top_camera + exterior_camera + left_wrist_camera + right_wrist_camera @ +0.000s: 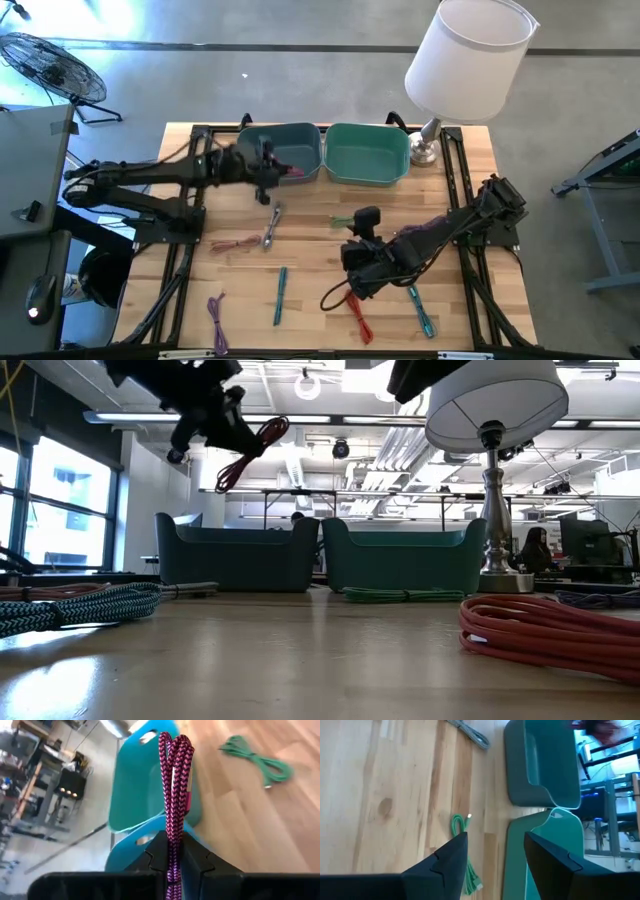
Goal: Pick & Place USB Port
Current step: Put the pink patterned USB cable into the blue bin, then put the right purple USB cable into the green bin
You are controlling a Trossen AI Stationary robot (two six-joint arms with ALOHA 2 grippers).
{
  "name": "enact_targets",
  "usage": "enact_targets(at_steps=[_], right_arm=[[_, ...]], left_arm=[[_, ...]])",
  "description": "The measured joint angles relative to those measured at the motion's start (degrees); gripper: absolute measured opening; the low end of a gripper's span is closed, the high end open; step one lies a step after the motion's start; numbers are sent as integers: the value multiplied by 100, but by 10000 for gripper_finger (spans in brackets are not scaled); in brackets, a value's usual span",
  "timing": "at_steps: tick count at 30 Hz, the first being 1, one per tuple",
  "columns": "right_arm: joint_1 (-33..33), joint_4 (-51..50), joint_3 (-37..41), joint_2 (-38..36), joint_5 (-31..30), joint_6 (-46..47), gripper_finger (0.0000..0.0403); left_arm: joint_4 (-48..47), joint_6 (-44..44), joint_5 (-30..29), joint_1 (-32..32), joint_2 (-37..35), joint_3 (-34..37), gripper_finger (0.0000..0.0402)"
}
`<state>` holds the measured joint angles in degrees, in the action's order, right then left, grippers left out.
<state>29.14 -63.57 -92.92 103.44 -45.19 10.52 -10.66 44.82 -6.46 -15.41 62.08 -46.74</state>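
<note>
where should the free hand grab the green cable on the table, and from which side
The green cable lies flat, bundled into a narrow strip in front of the green bin. Best to grip its bunched middle, coming straight down from above with the fingers across the strip. The right hand is open and close beside it; the left hand already holds a red-pink cable.

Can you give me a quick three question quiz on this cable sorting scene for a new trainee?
1. True or false: the left tool is shut on the pink braided cable.
2. Over which container does the left tool hang: A) grey-blue bin, B) green bin, C) lamp?
3. Fill in: the right tool is ____, holding nothing, above the green cable.

Key: 1 true; 2 A; 3 open.
</note>
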Motion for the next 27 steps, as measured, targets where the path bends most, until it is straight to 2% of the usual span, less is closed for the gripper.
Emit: enact_targets(at_steps=[5,8,11,17,22,24,27], right_arm=[[23,-4,0,-2,121,0,186],[14,-4,0,-2,252,0,185],[16,-11,0,-2,527,34,186],[12,-18,0,-2,648,63,186],[-13,-486,0,-2,500,174,186],[-66,-1189,0,-2,416,552,185],[-253,-2617,4,-2,560,1642,186]], left_arm=[[-345,-111,419,-819,6,-50,17],[-540,-275,981,-1186,6,-50,22],[-547,-511,1171,-1325,6,-50,63],[-590,-564,808,-1308,5,-50,158],[-581,-573,691,-1308,3,-50,189],[-433,-654,1036,-1310,-19,-50,189],[223,-880,2319,-1301,-21,-50,184]])
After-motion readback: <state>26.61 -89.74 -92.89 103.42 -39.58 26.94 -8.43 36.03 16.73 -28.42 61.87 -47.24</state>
